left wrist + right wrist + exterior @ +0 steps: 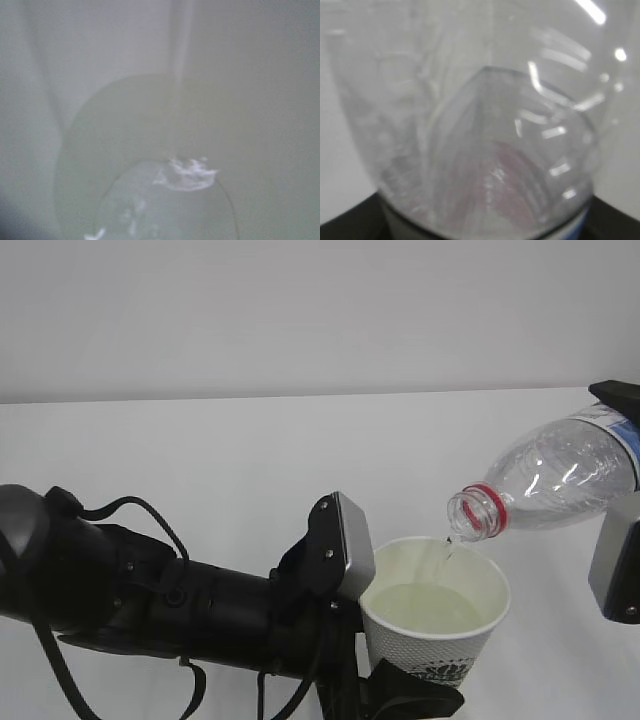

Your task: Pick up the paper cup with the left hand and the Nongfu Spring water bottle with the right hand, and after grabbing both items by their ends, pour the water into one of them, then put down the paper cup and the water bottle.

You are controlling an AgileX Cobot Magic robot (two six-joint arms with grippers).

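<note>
Pour under way: bottle (560,475) clamped in right pincer (622,490), cup (436,615) apparently in left pincer (400,695); hold mouth over rim.

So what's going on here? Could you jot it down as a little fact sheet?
activity: water pouring from bottle into cup
bottle: clear plastic, red neck ring, uncapped, tilted mouth-down over the cup, held at its base end by the right gripper
cup: white paper, upright, partly filled, held low down by the left gripper
water: thin stream splashing on the surface inside the cup
bottle contents: looks nearly empty
surface: plain white table
</note>
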